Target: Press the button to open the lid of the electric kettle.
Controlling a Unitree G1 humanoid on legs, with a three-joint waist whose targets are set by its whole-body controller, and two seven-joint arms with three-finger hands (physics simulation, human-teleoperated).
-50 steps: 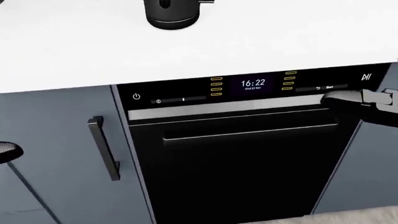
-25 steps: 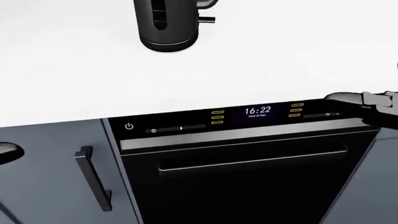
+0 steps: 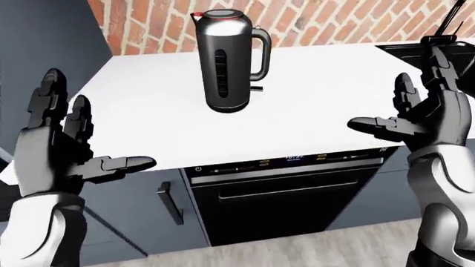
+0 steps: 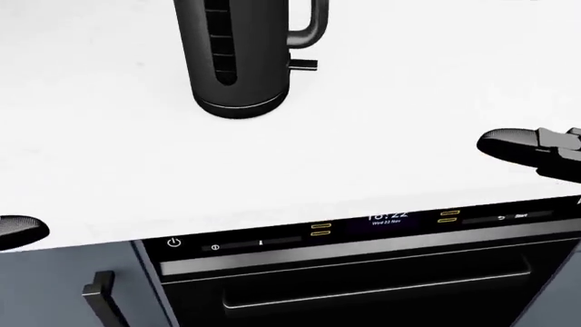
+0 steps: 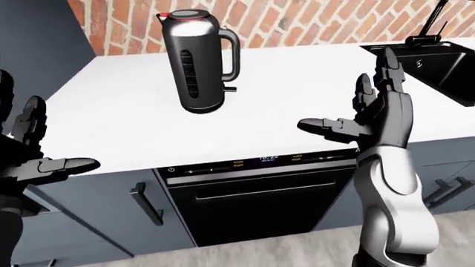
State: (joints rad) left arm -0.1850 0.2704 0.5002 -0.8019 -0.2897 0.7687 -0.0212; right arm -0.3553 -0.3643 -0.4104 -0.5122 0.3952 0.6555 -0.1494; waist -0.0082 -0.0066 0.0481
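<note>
Flanking the kettle on the counter, left hand and right hand, fingers spread, empty.

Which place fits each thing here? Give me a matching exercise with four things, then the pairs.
Things:
1. electric kettle
2. oven
3. left hand
4. right hand

Places, in the left-eye view:
A. raised open at the left edge
B. under the counter's edge
C. upright on the white counter
D. raised open at the right edge

Pairs: 1-C, 2-B, 3-A, 4-D
</note>
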